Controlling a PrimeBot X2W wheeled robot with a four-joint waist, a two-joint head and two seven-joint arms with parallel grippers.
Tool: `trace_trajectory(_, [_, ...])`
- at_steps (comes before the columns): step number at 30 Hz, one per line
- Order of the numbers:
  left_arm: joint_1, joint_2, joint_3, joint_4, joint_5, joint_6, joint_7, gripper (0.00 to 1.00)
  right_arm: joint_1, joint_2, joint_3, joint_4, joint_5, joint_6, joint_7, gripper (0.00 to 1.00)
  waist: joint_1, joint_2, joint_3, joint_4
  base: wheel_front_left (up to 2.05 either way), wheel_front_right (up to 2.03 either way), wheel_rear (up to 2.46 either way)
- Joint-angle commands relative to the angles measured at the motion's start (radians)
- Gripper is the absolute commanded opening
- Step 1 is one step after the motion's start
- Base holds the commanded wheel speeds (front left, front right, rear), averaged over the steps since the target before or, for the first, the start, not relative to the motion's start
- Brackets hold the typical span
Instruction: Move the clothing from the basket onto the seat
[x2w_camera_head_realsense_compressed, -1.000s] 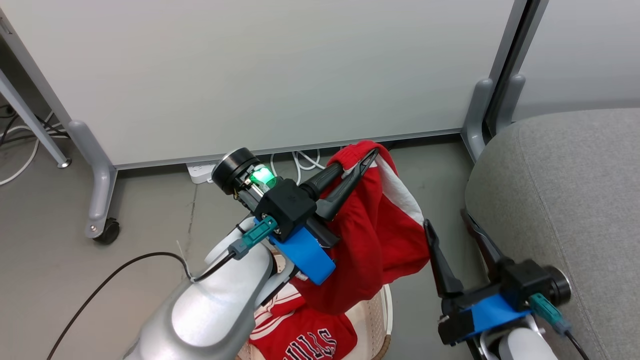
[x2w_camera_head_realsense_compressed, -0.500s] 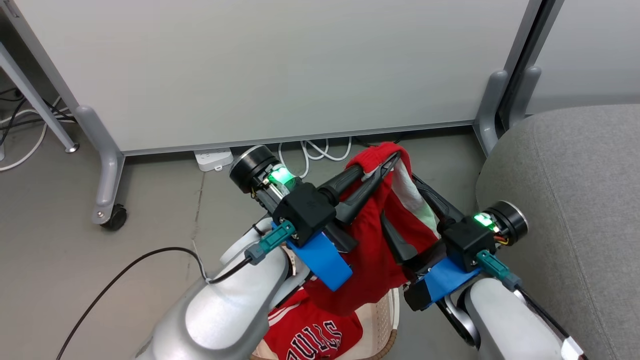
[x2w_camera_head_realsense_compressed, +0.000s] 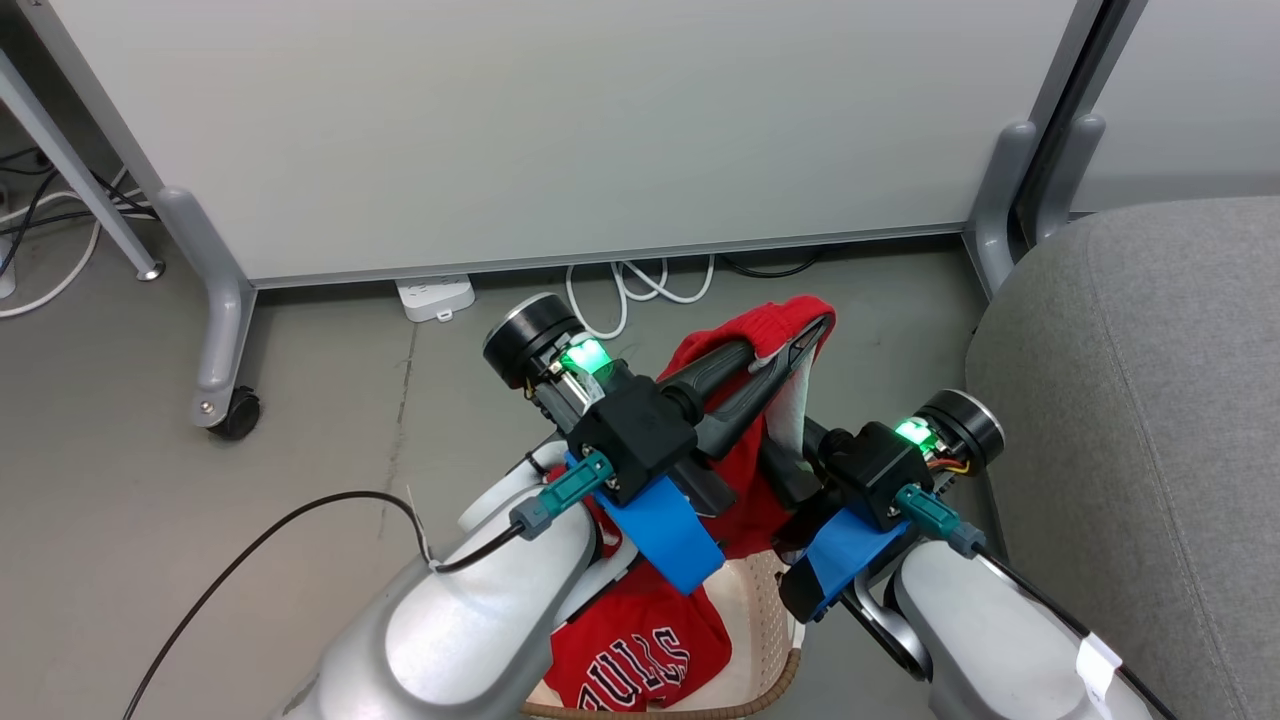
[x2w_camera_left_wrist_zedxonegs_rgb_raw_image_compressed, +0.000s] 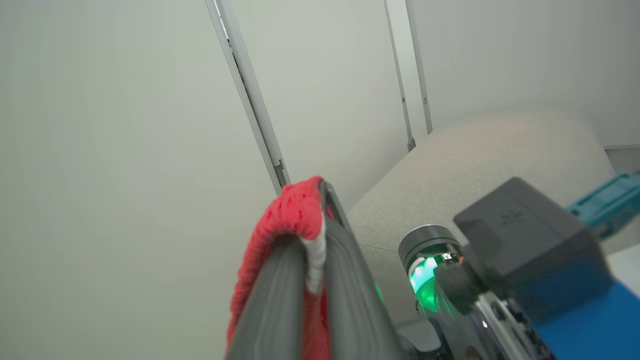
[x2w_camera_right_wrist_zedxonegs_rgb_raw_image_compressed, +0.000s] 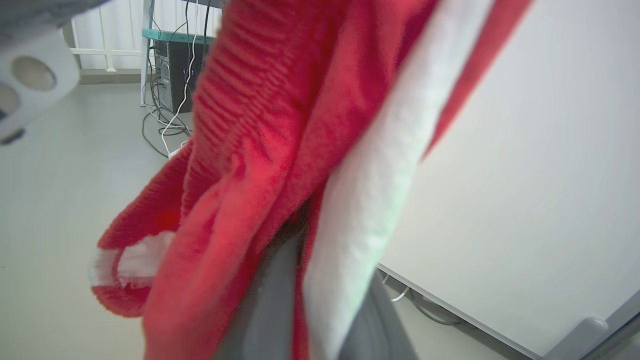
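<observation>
My left gripper (x2w_camera_head_realsense_compressed: 805, 340) is shut on the top fold of the plain red garment (x2w_camera_head_realsense_compressed: 760, 330), which hangs over the basket (x2w_camera_head_realsense_compressed: 762, 610). In the left wrist view the red knit edge (x2w_camera_left_wrist_zedxonegs_rgb_raw_image_compressed: 280, 220) sits pinched between the left gripper (x2w_camera_left_wrist_zedxonegs_rgb_raw_image_compressed: 320, 200) fingers. My right gripper (x2w_camera_head_realsense_compressed: 790, 460) reaches in from the right, and its fingers are buried in the hanging cloth. In the right wrist view the red cloth (x2w_camera_right_wrist_zedxonegs_rgb_raw_image_compressed: 260, 150) with its white stripe runs between the closing right gripper (x2w_camera_right_wrist_zedxonegs_rgb_raw_image_compressed: 320, 305) fingers. The "BULLS" garment (x2w_camera_head_realsense_compressed: 630, 665) lies in the basket. The grey seat (x2w_camera_head_realsense_compressed: 1130, 400) is at the right.
A pale partition panel (x2w_camera_head_realsense_compressed: 550, 130) stands behind, with a castered leg (x2w_camera_head_realsense_compressed: 235, 415) at the left and a foot (x2w_camera_head_realsense_compressed: 1000, 200) by the seat. A power strip (x2w_camera_head_realsense_compressed: 435, 297) and white cables (x2w_camera_head_realsense_compressed: 640, 285) lie under it. A black cable (x2w_camera_head_realsense_compressed: 250, 540) crosses the floor.
My right gripper swung in from beside the seat to the hanging garment and is closing on it. The left gripper kept its hold. The camera shifted a little.
</observation>
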Motion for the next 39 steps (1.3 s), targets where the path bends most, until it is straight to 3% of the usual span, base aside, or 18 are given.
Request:
trace_trajectory(1, [-0.013, 0.006, 0.003, -0.003, -0.004, 0.001, -0.003, 0.0, -0.023, -0.004, 0.007, 0.002, 0.013, -0.001, -0.001, 0.0, -0.0001, 0.0, -0.001, -0.003, 0.0, 0.0, 0.0])
trace_trajectory(20, [0.022, 0.009, 0.007, 0.012, -0.011, 0.001, -0.003, 0.0, 0.007, 0.005, -0.008, -0.009, 0.036, -0.001, -0.001, 0.0, -0.0001, 0.0, -0.012, -0.01, 0.0, 0.0, 0.0])
trace_trajectory(21, [0.024, 0.009, 0.008, 0.014, -0.013, 0.001, -0.003, 0.04, 0.009, 0.007, -0.013, -0.011, 0.037, -0.001, -0.001, 0.0, -0.0001, 0.0, -0.011, -0.01, 0.0, 0.0, 0.0])
trace_trajectory(23, [0.028, 0.008, 0.013, 0.019, -0.013, 0.001, -0.003, 1.0, 0.015, 0.013, -0.029, -0.014, 0.043, -0.001, -0.001, 0.0, -0.0001, 0.0, -0.011, -0.011, 0.0, 0.0, 0.0])
trace_trajectory(39, [0.058, 0.016, 0.009, 0.032, -0.009, 0.001, -0.003, 1.0, 0.036, 0.007, -0.249, -0.077, 0.022, -0.001, -0.001, 0.0, -0.0001, 0.0, 0.039, -0.063, 0.0, 0.0, 0.0])
